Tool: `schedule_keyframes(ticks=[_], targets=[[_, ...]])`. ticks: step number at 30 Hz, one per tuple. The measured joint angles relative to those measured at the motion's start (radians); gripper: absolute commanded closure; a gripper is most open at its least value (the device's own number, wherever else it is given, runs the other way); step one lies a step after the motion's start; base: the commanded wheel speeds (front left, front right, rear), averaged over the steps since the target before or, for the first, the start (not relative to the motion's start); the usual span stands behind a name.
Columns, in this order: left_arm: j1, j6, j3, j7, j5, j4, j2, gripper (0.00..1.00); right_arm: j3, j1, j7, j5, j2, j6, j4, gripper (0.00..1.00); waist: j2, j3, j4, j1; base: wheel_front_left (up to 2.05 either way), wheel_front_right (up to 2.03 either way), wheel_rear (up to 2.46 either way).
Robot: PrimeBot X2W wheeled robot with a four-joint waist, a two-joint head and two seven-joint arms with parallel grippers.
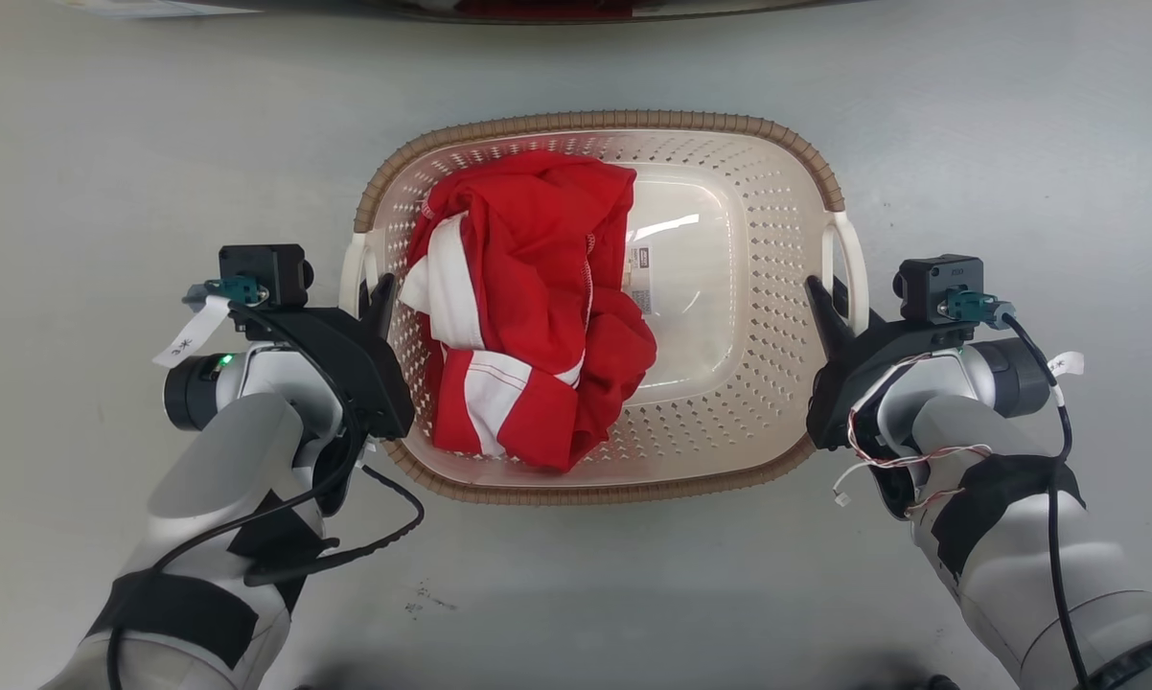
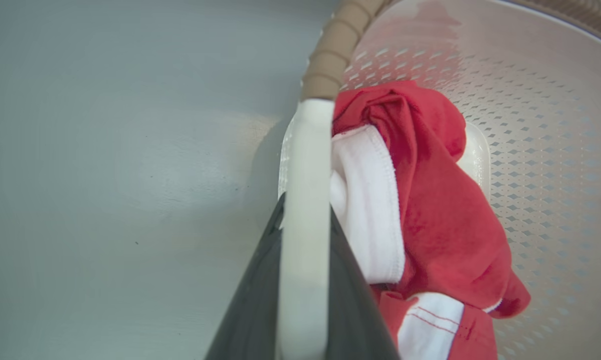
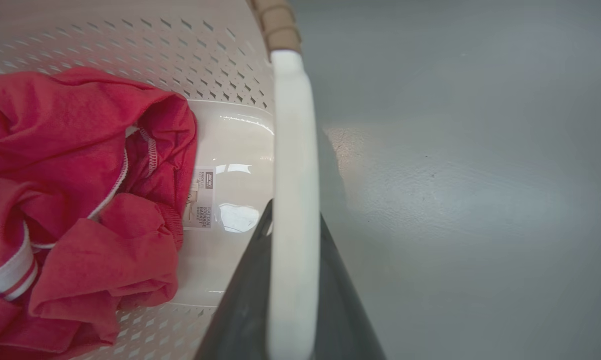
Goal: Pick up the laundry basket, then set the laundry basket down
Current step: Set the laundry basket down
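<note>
Left gripper [image 2: 305, 212], right gripper [image 3: 294, 210] straddle laundry basket [image 1: 595, 120] handles [image 3: 290, 125] (wrist views); probably clamped.

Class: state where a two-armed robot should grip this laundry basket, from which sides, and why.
Grip the white left handle and right handle, coming in from each short end of the laundry basket. They loop outside the rim, thin enough to pinch, and sit opposite, so the load should balance.

bright light, glare in laundry basket [image 1: 691, 230], blurry wrist foregrounds
</note>
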Motion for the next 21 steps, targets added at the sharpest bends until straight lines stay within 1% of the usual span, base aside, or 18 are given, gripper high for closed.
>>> schedule_keyframes(ticks=[21], targets=[[-0.015, 0.000, -0.042, 0.015, -0.010, 0.024, -0.003, 1.00, -0.009, -0.002, -0.008, 0.010, 0.004, 0.000, 0.030, 1.00, -0.0002, 0.008, 0.004, -0.0001, 0.00, 0.00, 0.00]])
